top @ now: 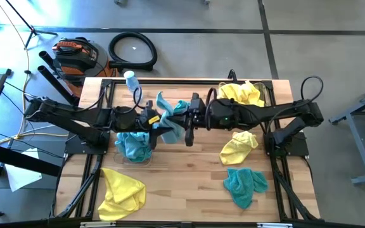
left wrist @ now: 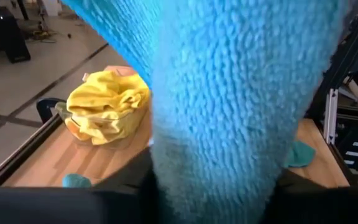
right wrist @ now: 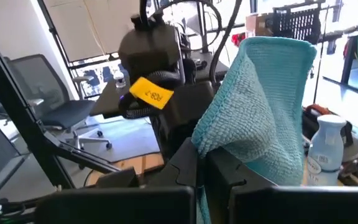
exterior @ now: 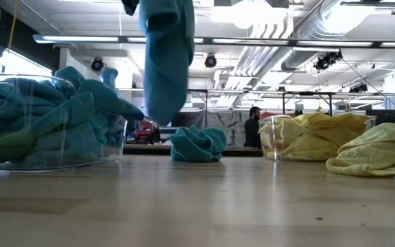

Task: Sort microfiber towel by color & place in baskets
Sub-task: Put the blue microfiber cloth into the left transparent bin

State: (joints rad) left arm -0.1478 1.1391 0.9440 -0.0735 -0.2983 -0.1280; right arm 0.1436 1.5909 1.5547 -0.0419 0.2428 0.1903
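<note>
A teal microfiber towel point(top: 170, 115) hangs in the air above the table's middle, between my two grippers; its lower end point(exterior: 163, 116) hangs free. My right gripper point(top: 187, 124) point(right wrist: 213, 163), reaching in from the right, is shut on it. My left gripper point(top: 157, 124) faces it from the left, right against the towel point(left wrist: 241, 112), which fills its wrist view. The left basket point(top: 134, 147) point(exterior: 46, 123) holds teal towels. The far right basket point(top: 241, 94) point(exterior: 314, 137) holds yellow ones. My right gripper pinches a bunched fold of the teal towel point(right wrist: 221, 144) between its two fingers, coming level from the table's right. The cloth spreads out past the fingers point(right wrist: 263, 99). The towel is lifted clear and hangs slack well above the table.
Loose on the table lie a yellow towel point(top: 239, 147), a teal towel point(top: 244, 183) near the front right, and a yellow towel point(top: 122, 193) at the front left. A clear water bottle point(top: 132, 82) point(right wrist: 328, 155) stands at the far edge. Bare wood shows front centre.
</note>
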